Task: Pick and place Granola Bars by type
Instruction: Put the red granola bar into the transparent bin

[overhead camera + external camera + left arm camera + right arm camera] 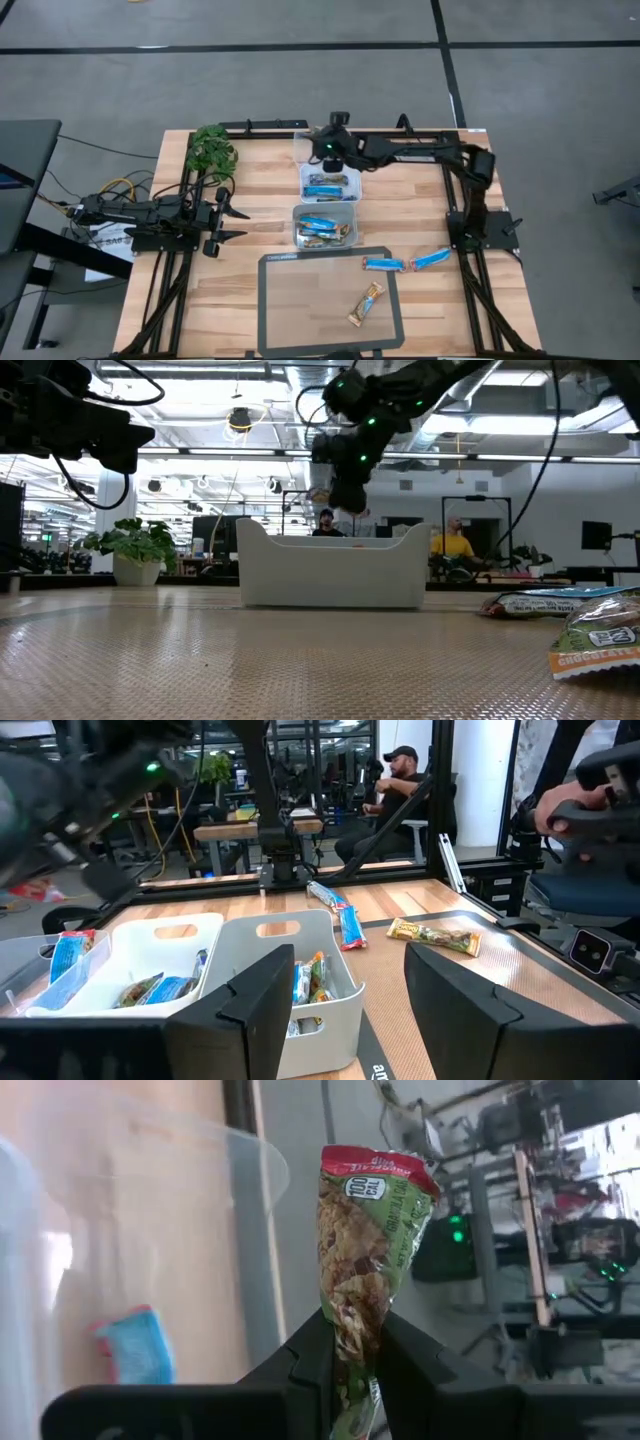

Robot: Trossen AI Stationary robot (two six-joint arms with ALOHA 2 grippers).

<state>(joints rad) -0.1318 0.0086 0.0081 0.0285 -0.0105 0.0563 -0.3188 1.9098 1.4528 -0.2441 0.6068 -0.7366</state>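
- Two white plastic bins in a row on pale wood-plank table, with a third, clear one at the far end; dark ribbed mat with rounded corners at the near edge.
- Glossy crinkled wrapper of green-and-red bar pinched at its lower end between closed right gripper fingers, upper end sticking out past the tips, red seal on top, "100 CAL" printed below it.
- Right gripper held above the far clear bin; blue bar lying inside.
- Blue wrappers in the two nearer bins.
- One blue bar across the mat's right edge, another flat on bare wood right of the mat; tan bar on the mat, "CHOCOLATE" legible in low view.
- Left gripper off to the left side, fingers spread apart, empty, beside leafy plant.
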